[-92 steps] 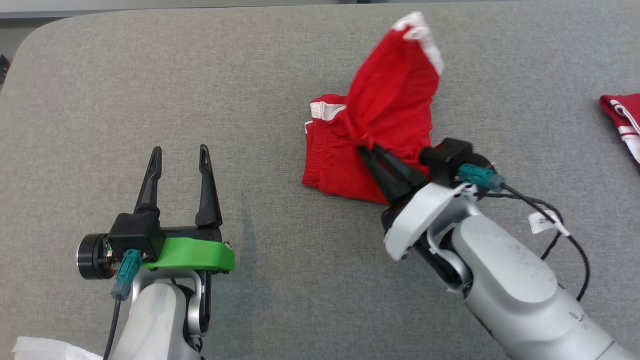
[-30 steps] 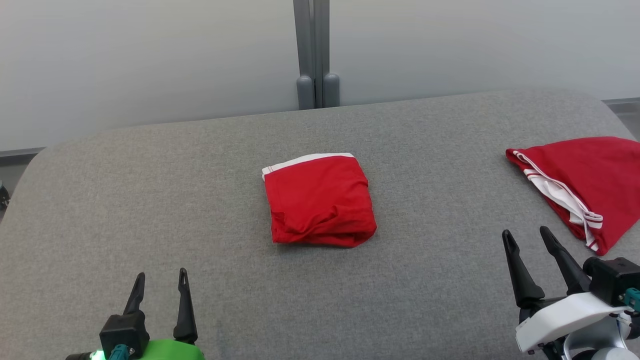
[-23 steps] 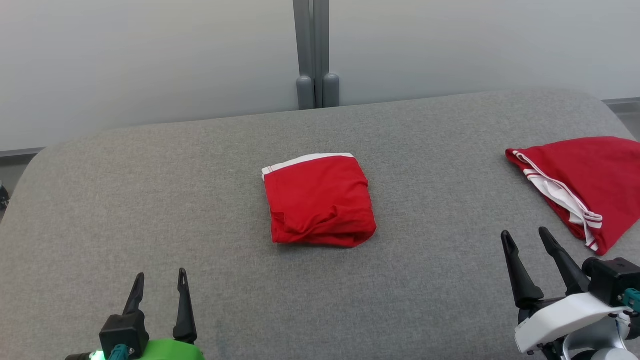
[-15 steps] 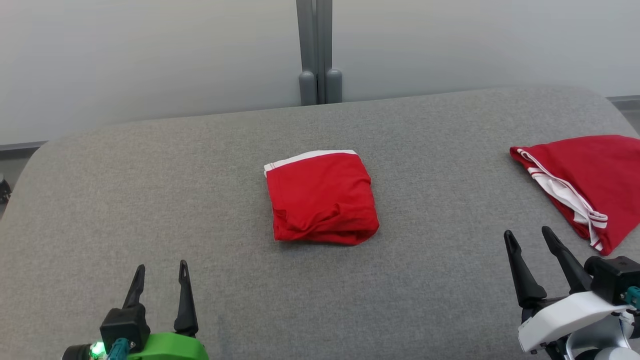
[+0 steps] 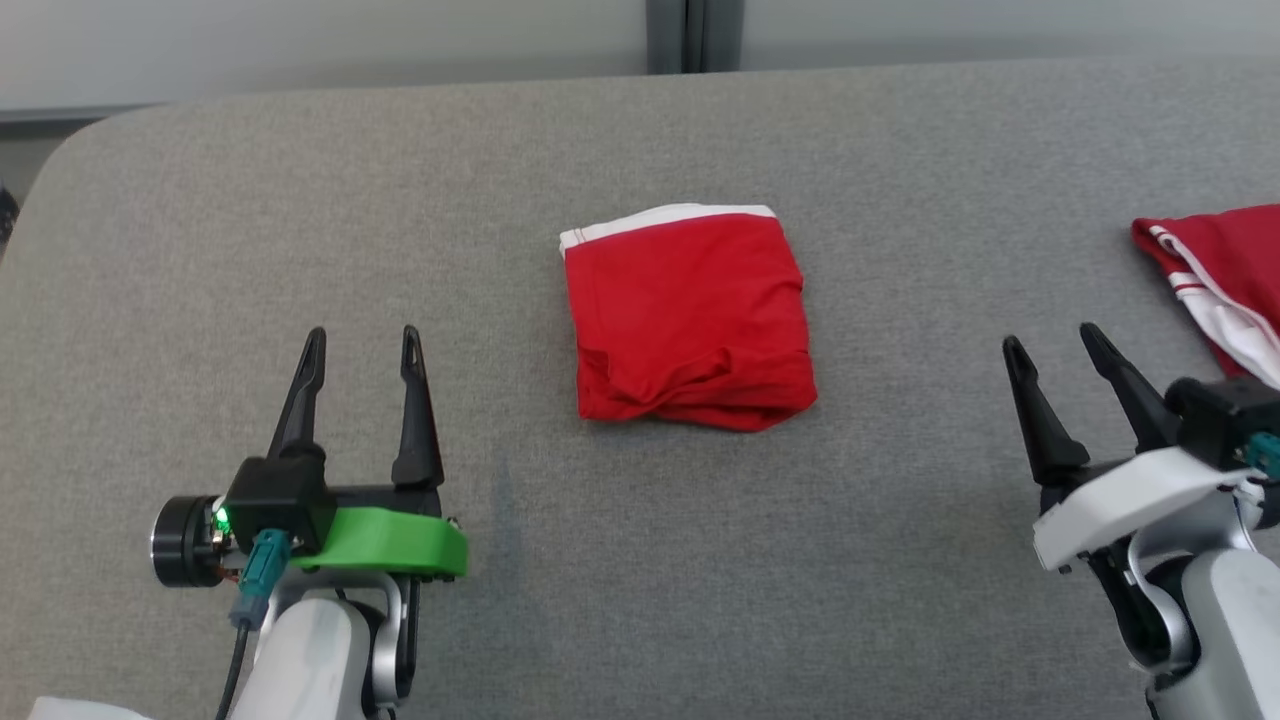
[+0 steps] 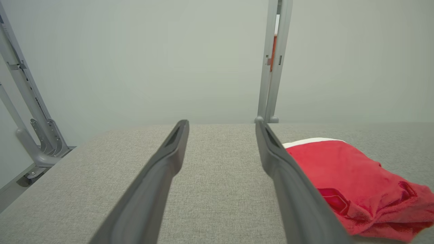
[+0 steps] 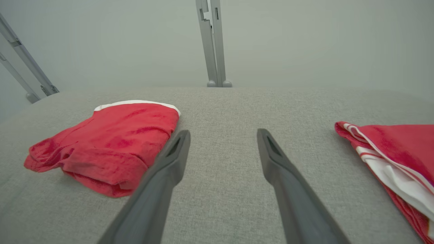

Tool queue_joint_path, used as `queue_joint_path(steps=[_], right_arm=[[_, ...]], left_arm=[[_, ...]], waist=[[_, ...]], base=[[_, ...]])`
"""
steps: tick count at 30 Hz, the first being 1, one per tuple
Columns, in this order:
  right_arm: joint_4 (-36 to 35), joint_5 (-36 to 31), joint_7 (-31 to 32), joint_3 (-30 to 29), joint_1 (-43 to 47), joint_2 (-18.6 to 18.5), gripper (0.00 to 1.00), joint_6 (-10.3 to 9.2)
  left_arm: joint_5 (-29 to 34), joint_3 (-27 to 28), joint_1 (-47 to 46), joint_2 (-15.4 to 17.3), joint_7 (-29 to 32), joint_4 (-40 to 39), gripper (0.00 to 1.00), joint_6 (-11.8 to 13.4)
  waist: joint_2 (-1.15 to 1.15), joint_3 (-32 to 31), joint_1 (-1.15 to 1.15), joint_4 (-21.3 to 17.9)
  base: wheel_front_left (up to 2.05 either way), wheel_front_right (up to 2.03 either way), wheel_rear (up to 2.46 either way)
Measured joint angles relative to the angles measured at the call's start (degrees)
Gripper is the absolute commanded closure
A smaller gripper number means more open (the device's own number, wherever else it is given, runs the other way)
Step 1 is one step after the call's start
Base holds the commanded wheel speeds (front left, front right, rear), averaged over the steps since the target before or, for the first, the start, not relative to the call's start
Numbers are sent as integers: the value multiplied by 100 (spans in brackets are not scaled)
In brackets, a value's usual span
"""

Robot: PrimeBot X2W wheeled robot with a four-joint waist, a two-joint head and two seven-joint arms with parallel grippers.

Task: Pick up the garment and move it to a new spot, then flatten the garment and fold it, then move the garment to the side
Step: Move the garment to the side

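Observation:
The garment point(image 5: 690, 315) is a red cloth with a white band along its far edge, folded into a compact square in the middle of the grey padded table point(image 5: 640, 560). It lies right of the fingers in the left wrist view point(image 6: 342, 183) and left of them in the right wrist view point(image 7: 108, 142). My left gripper point(image 5: 362, 342) stands open and empty at the near left, well short of it. Over at the near right my right gripper point(image 5: 1052, 342) is open and empty too, apart from the cloth.
A second red cloth with white stripes point(image 5: 1225, 285) lies at the table's right edge, close beyond my right gripper, also in the right wrist view point(image 7: 393, 159). A grey post point(image 5: 693, 35) stands behind the table's far edge against a pale wall.
The head camera has tipped downward, so the whole picture shifted. Three seconds ago my right gripper held the red garment up; now it lies folded and both grippers are back and open.

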Motion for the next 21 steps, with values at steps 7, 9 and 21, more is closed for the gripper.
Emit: queue_joint_path(steps=[7, 9, 21], right_arm=[[1053, 253, -168, 812, -1136, 140, 0, 0], [1436, 389, -226, 1037, -1420, 249, 0, 0], [3120, 1289, -227, 2217, -2283, 402, 100, -3]], left_arm=[[1, -119, -429, -152, -64, 248, 0, -40], [0, -118, -475, -165, -68, 299, 0, -47], [79, -75, -515, -227, -90, 304, 0, -103]], waist=[[0, 624, 0, 330], [0, 733, 1, 428], [0, 847, 0, 588]], base=[[0, 0, 0], [0, 0, 0], [0, 0, 0]])
